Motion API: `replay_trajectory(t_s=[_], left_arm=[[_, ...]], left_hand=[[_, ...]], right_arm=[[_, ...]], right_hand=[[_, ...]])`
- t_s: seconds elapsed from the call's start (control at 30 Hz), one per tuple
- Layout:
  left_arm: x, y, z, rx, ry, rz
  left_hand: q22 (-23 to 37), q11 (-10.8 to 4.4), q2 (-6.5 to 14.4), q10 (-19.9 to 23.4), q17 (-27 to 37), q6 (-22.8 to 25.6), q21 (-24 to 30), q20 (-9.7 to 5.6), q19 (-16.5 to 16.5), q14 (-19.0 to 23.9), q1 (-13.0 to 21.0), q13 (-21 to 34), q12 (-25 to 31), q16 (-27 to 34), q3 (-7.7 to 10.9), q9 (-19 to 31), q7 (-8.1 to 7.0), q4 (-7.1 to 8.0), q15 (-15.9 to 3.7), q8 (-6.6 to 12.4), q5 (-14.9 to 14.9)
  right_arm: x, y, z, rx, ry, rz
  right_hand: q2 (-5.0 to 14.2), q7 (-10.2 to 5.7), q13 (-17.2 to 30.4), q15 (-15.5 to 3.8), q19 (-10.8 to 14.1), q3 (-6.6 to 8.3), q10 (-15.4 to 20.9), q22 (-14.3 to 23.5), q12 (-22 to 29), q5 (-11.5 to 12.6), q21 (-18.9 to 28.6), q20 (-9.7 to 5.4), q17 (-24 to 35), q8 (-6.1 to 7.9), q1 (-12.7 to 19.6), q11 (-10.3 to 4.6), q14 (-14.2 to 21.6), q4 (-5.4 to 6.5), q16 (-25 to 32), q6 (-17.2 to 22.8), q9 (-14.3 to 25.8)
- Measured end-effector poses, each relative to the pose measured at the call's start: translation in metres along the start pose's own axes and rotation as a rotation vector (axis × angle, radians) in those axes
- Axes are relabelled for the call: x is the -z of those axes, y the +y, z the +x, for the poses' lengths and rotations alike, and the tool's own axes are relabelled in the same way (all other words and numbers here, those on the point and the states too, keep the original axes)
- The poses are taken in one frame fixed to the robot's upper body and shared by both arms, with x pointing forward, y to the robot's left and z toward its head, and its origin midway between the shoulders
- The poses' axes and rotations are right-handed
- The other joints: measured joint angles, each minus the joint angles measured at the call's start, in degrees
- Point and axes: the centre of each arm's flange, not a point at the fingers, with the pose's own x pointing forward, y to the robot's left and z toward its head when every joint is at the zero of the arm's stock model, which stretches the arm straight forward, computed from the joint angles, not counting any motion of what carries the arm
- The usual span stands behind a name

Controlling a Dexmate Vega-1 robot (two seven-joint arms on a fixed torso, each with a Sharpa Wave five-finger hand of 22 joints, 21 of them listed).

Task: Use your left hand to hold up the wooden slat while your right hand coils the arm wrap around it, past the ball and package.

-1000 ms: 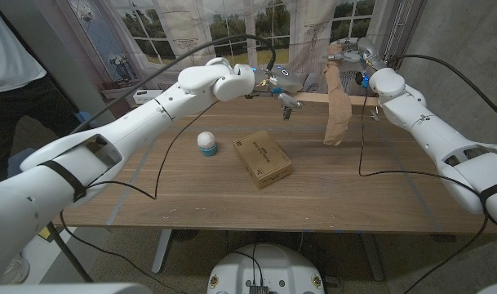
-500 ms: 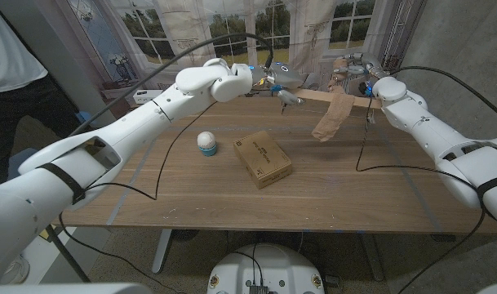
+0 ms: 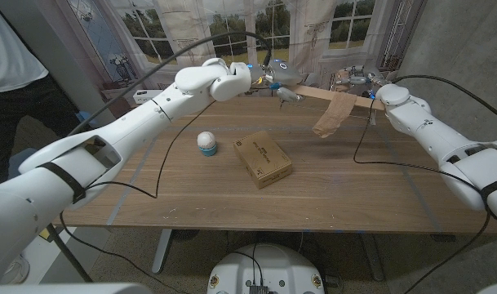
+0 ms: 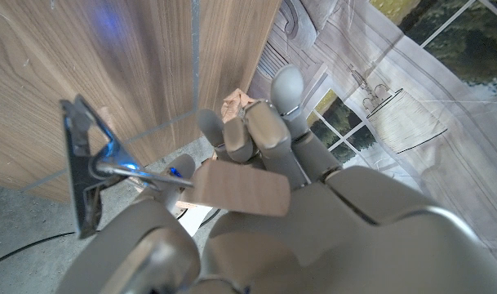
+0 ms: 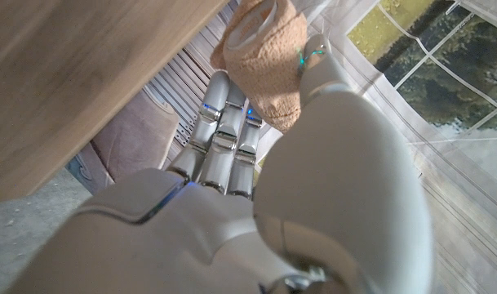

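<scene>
My left hand point(image 3: 268, 79) grips one end of the wooden slat point(image 3: 313, 95) and holds it above the table's far edge; the slat's end point(image 4: 240, 189) sits between the curled fingers point(image 4: 264, 131). The tan arm wrap point(image 3: 333, 115) hangs at a slant from the slat's right part. My right hand point(image 3: 364, 84) is just behind that end of the slat and holds the rolled part of the wrap point(image 5: 268, 49) between thumb and fingers. The white ball point(image 3: 206, 143) and the brown package point(image 3: 263, 158) lie on the table point(image 3: 379, 188), nearer to me than the slat.
Black cables point(image 3: 358, 155) hang from both arms and trail across the tabletop. A metal clamp point(image 4: 89, 167) juts out beside my left hand. A person in a white shirt point(image 3: 7, 41) stands at the far left. Windows and a curtain are behind the table.
My right hand has dropped from above the slat to its level, behind it. The wrap, which hung straight down, is now shorter and slanted. My left hand and the slat have barely moved.
</scene>
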Motion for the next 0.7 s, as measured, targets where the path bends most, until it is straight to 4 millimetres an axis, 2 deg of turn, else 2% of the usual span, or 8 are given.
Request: replay_trajectory(t_s=[0.2, 0.7], left_arm=[[0.003, -0.001, 0.002, -0.008, 0.005, -0.012], [0.007, 0.0, 0.003, -0.026, 0.006, -0.055]], left_hand=[[0.14, 0.08, -0.06, 0.08, 0.0, 0.0, 0.0, 0.0, 0.0, 0.01, -0.05, 0.0, 0.0, 0.0, 0.08, 0.0, 0.0, -0.08, 0.01, 0.0, 0.0], [0.44, 0.07, -0.07, 0.29, 0.0, 0.03, 0.0, 0.0, 0.0, 0.11, -0.03, 0.0, 0.0, 0.0, 0.04, 0.0, -0.03, -0.08, 0.09, 0.39, -0.15]], right_arm=[[0.014, 0.005, -0.009, -0.005, 0.004, 0.034], [0.028, 0.022, -0.032, 0.043, -0.012, 0.03]], right_hand=[[0.0, 0.0, 0.05, 0.09, -0.03, -0.01, 0.0, 0.0, -0.02, -0.03, 0.0, 0.03, 0.25, -0.05, 0.0, 0.0, 0.1, -0.01, -0.18, 0.0, 0.0], [0.0, 0.0, 0.46, 0.09, -0.04, -0.08, 0.01, 0.0, -0.54, -0.16, 0.0, 0.03, 0.24, -0.27, 0.0, -0.01, 0.11, -0.08, -0.4, 0.0, 0.24]])
